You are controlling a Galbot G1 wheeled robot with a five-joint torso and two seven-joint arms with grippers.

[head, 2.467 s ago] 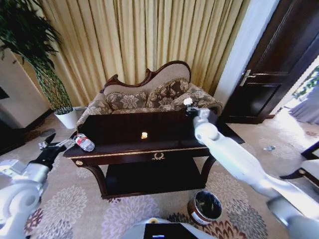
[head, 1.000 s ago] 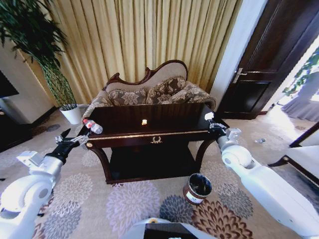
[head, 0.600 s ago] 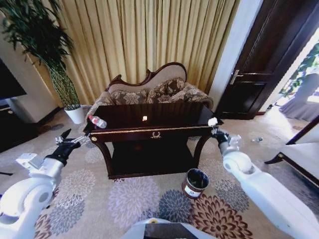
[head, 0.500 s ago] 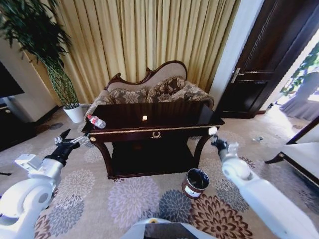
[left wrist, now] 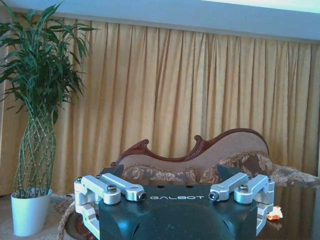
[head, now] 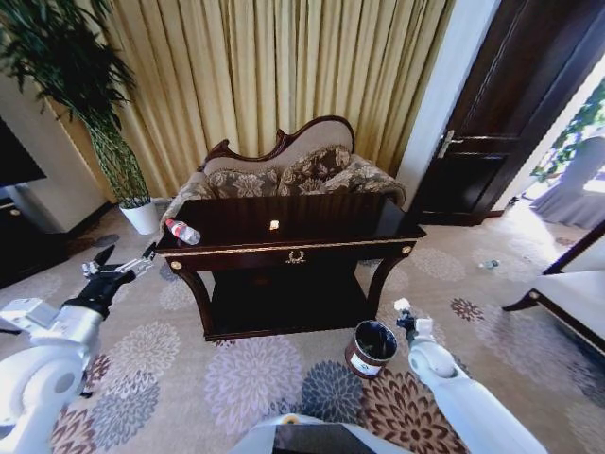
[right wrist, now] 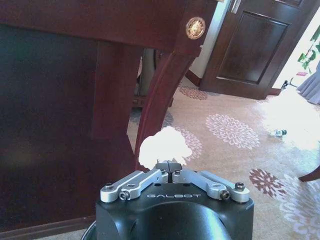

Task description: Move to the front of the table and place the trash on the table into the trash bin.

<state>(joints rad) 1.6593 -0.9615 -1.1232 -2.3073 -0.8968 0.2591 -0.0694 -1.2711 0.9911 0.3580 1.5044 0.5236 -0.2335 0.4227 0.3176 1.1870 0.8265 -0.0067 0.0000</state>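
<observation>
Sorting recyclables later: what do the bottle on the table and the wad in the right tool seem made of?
The bottle looks like clear plastic: see-through body, red cap, printed label. The wad, pinched in the right tool beside the trash bin, looks like crumpled white paper or tissue: matte, lumpy edges.

We see a clear bottle (head: 182,232) lying at the glossy dark bench's (head: 312,219) left edge, a scrap (head: 274,225) mid-top, the round bin (head: 371,348) on the carpet.

Sofa (head: 284,175), curtains (head: 274,76), perhaps bamboo plant (head: 71,85)
</observation>
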